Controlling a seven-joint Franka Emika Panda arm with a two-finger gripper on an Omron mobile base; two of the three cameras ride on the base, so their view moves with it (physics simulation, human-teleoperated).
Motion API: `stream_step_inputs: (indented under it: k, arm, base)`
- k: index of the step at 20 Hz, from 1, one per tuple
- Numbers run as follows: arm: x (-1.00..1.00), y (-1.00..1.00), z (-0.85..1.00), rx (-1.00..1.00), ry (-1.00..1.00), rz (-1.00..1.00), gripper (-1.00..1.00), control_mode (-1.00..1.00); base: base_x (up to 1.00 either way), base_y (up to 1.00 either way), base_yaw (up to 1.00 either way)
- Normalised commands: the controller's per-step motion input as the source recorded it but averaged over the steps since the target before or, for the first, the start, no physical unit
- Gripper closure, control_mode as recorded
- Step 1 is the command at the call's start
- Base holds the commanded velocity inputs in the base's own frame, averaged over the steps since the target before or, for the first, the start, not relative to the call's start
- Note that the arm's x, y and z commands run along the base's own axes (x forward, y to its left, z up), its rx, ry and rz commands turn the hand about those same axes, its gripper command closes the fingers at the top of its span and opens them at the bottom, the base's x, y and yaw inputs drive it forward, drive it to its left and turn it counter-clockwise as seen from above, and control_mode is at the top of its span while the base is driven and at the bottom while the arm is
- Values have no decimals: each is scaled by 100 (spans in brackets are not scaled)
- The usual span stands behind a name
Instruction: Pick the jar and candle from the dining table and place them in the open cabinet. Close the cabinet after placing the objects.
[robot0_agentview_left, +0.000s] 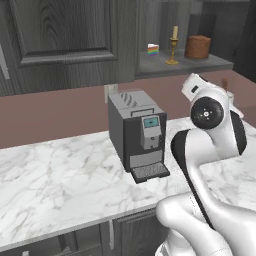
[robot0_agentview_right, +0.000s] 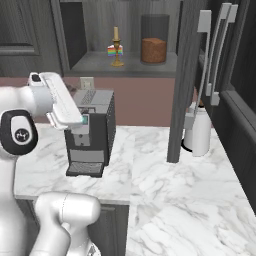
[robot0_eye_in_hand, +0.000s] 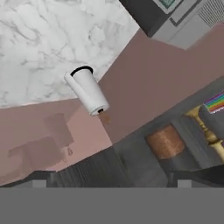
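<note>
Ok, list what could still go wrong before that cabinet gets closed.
1. The open cabinet door juts out over the counter, and a white paper towel roll stands right beside its lower edge; swinging the door shut could clip it.
2. The candle stands near the shelf's front edge, so a passing arm or the closing door might topple it.
3. The jar sits further back and looks safer.

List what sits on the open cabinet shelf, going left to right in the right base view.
Rainbow cake slice → candle → jar. The slice sits partly behind the candle's holder, just to its left.
</note>
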Motion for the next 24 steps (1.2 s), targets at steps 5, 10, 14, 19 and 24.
stream_step_inputs:
  k: [5,10,14,19,24]
  arm:
    - [-61,-5,-1,37,-8,19,-100,-100]
    - [-65,8,-1,34,-3,14,-100,-100]
    - [-56,11,-7,30,0,10,-100,-100]
    - [-42,0,-11,28,-7,9,-100,-100]
    - [-28,0,-11,28,-9,8,-100,-100]
  base:
    - [0,0,0]
    - [0,0,0]
    - [0,0,0]
    - [0,0,0]
    - [0,0,0]
